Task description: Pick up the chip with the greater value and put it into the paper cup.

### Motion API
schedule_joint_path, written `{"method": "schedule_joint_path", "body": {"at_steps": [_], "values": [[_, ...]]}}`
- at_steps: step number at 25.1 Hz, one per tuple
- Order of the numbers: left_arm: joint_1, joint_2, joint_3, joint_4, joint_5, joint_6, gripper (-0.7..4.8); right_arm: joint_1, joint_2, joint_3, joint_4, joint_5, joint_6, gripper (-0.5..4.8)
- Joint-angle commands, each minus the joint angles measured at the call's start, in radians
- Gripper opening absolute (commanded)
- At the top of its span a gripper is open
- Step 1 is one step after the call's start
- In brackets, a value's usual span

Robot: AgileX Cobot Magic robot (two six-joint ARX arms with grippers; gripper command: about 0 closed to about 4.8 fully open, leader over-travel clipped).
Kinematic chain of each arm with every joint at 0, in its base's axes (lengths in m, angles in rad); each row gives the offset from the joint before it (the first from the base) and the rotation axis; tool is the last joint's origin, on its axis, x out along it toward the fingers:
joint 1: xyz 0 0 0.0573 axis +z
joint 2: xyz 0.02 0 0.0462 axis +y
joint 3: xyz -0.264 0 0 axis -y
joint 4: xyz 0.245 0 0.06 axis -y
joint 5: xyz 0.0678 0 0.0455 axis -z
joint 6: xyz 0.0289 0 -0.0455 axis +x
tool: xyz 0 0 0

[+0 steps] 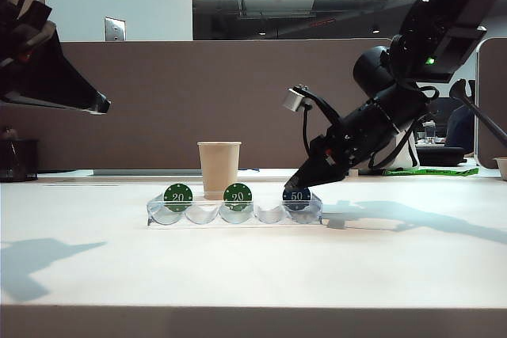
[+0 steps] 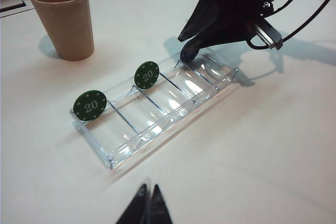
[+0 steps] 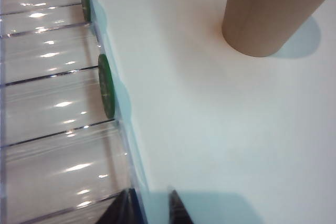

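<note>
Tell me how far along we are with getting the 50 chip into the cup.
Early. Done: the right gripper has reached the blue 50 chip at the right end of the clear tray, fingertips either side of it. In hand: the grasp; the chip stands in its slot. Left: lift it and drop it into the paper cup. The left gripper hangs away, shut.

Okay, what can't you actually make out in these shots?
- Blue 50 chip: left wrist view, mostly hidden by the right hand.
- Right hand's grip: right wrist view, fingertips cut off by the edge.
- Left hand: left wrist view, only its tips show.
- Paper cup: right wrist view, rim cropped.
</note>
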Motion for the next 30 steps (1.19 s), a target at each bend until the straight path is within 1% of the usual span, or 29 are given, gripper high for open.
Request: {"method": "schedule_joint_path", "body": {"at_steps": [1, 4, 6, 9, 12, 19, 30], "values": [[0.001, -0.002, 0.003, -0.001, 0.004, 0.006, -0.05, 0.0, -0.005, 0.002, -0.008, -0.005, 0.001, 1.03], [0.001, -0.002, 0.003, -0.01, 0.004, 0.006, -0.05, 0.0, -0.005, 0.002, -0.009, -0.006, 0.001, 1.02], [0.001, -0.002, 0.003, -0.018, 0.004, 0.006, -0.05, 0.0, -0.005, 0.002, -0.011, -0.006, 0.001, 0.53], [0.001, -0.002, 0.003, -0.018, 0.004, 0.006, -0.05, 0.0, -0.005, 0.002, -0.016, -0.006, 0.001, 0.47], [0.001, -0.002, 0.003, -0.018, 0.004, 0.006, -0.05, 0.0, -0.005, 0.002, -0.017, -0.006, 0.001, 0.06], [0.001, -0.002, 0.003, -0.018, 0.004, 0.006, -0.05, 0.0, -0.006, 0.002, -0.027, -0.01, 0.001, -0.01], [0.001, -0.002, 0.003, -0.017, 0.003, 0.006, -0.05, 0.0, -0.045, 0.002, -0.021, -0.077, 0.001, -0.01]]}}
